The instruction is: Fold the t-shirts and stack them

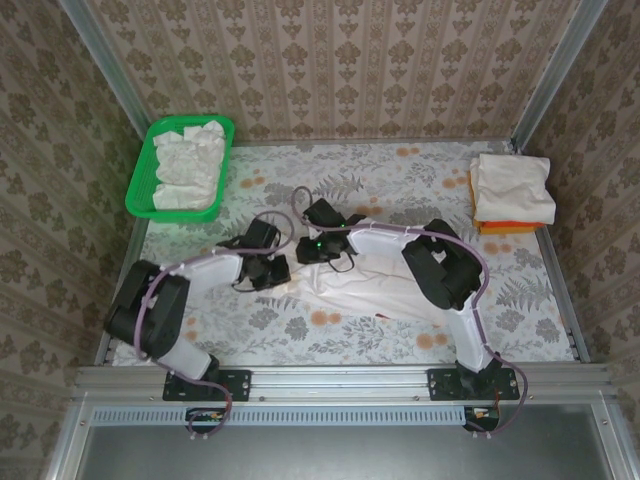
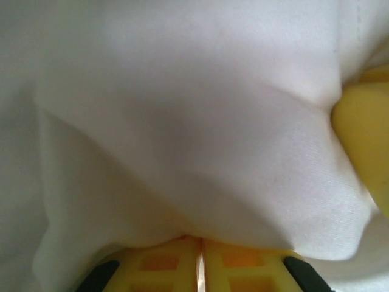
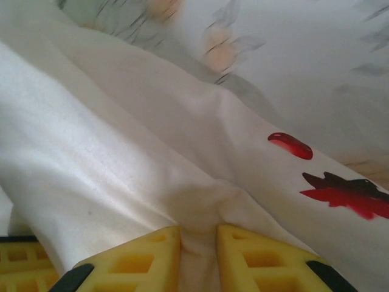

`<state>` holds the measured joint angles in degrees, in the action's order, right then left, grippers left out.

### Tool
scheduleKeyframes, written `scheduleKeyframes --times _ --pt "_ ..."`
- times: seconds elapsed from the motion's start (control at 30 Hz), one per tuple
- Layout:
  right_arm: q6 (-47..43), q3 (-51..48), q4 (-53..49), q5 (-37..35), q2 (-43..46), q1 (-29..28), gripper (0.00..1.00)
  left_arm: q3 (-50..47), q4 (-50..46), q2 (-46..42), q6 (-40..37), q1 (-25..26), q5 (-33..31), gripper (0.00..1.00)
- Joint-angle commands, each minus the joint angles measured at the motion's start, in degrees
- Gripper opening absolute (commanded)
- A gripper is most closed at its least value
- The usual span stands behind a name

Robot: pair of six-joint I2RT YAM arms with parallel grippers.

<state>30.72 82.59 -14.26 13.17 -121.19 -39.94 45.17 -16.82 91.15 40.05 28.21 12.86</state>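
One off-white t-shirt lies rumpled and stretched across the middle of the top view, its red-and-black print showing (partly creased). At upper right a folded white shirt sits on a folded orange shirt; crumpled white shirts are heaped at upper left.

A green plastic mesh basket is set at the far-left corner of the floral-patterned table, with crumpled off-white t-shirts inside. At far right, a folded off-white t-shirt is stacked on a folded orange t-shirt. At centre, a printed off-white t-shirt is spread.
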Motion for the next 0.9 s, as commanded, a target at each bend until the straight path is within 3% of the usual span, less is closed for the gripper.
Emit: scheduleKeyframes --times 0.0,0.2,0.4,0.6,0.87 --pt "1.8 0.9 -5.4 -2.5 -2.8 5.6 0.24 7.2 0.2 8.6 -8.3 -4.8 -2.1 0.13" --pt "2.2 4.2 -7.9 -2.0 -5.0 15.0 0.24 31.7 -6.1 27.0 -16.2 -11.0 2.5 0.15" --pt "3.3 4.6 -9.2 -0.9 -5.8 21.8 0.24 57.3 -14.0 43.2 -18.0 -10.4 7.1 0.26" --pt "3.2 3.0 -8.2 0.6 -4.2 24.0 0.24 79.4 -21.6 55.3 -17.8 -8.9 9.7 0.31" --pt "3.3 -5.1 -0.2 1.2 5.5 24.0 0.32 96.0 -25.1 64.7 -17.0 -8.1 13.3 0.42"
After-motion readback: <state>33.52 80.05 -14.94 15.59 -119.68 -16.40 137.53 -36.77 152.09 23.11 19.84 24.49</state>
